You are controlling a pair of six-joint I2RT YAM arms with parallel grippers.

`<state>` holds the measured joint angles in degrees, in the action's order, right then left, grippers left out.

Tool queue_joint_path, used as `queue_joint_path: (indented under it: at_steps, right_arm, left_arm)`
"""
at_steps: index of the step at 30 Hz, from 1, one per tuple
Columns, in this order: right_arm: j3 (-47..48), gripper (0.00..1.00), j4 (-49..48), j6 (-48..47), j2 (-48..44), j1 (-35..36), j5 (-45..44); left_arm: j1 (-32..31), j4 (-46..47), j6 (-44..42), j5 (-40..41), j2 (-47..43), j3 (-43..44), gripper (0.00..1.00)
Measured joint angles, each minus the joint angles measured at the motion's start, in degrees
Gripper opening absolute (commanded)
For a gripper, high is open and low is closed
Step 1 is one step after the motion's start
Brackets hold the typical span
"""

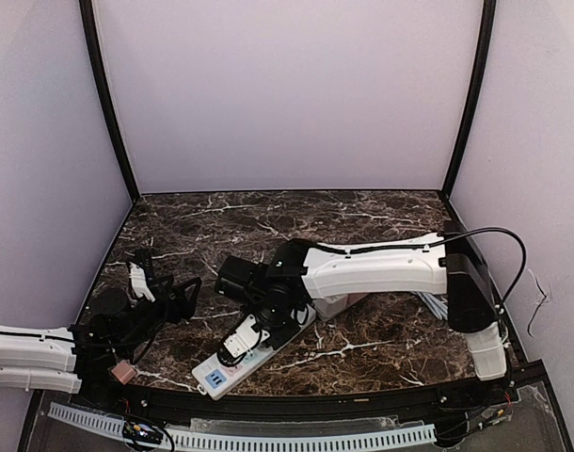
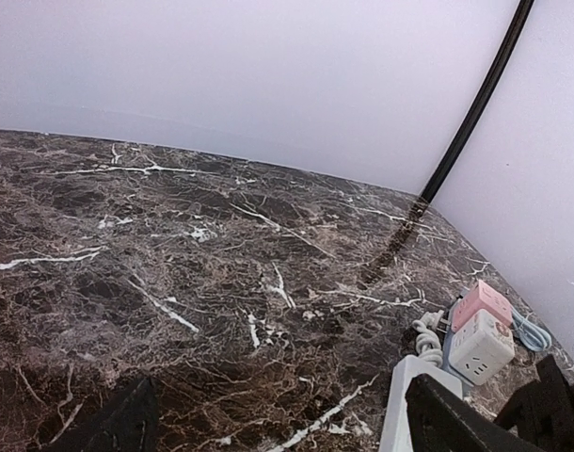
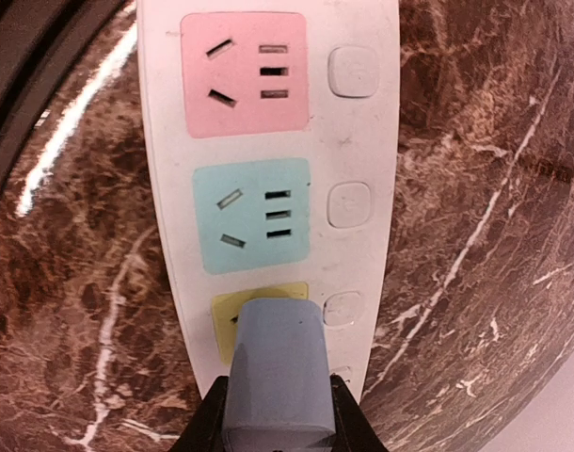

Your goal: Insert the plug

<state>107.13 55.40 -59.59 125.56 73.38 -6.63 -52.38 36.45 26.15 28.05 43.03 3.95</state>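
Near the front edge of the table point(image 1: 362, 217), slightly left of centre: white strip point(image 1: 221, 375), lying flat and aslant. Along its face in the right wrist view, a pink socket point(image 3: 242, 73) farthest, a blue socket point(image 3: 251, 215) next, then a yellow socket point(image 3: 226, 315), each with a square white button point(image 3: 353, 71) beside it. Directly over the yellow socket, covering most of it: grey-blue plug point(image 3: 273, 363), standing up from the strip. Cannot tell whether fully seated or only resting against the face. Clenched on the plug: right gripper point(image 3: 276, 424), one dark finger point(image 3: 210, 426) pressed to each side. Pink and blue sockets both uncovered. From above, right arm point(image 1: 372, 268) stretched leftward across the table, wrist bent down onto the strip. Released and holding nothing: left gripper point(image 2: 279, 410), fingers spread wide with only marble between them, low over the table's left part, to the left of the strip and not touching it. At the right edge of the left wrist view, beyond the strip's end: a white cube point(image 2: 480, 347) with a pink cube point(image 2: 482, 303) touching it behind, a ribbed white cable point(image 2: 426, 344) just beside them, and a pale blue cable point(image 2: 532, 331) near the wall.
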Motion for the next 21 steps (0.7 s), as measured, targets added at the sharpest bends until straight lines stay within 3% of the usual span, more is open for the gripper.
queue_joint_path:
  at_steps: [9, 21]
  right_arm:
    - [-7.76, 0.0, 0.46, 4.24, -5.33, 2.86, 1.05]
    - [6.21, 0.0, 10.45, 2.49, 4.33, 2.86, 2.21]
  left_arm:
    - [0.0, -0.02, 0.04, -1.53, -0.04, 0.0, 0.91]
    - [0.0, -0.02, 0.02, -1.64, -0.31, -0.04, 0.91]
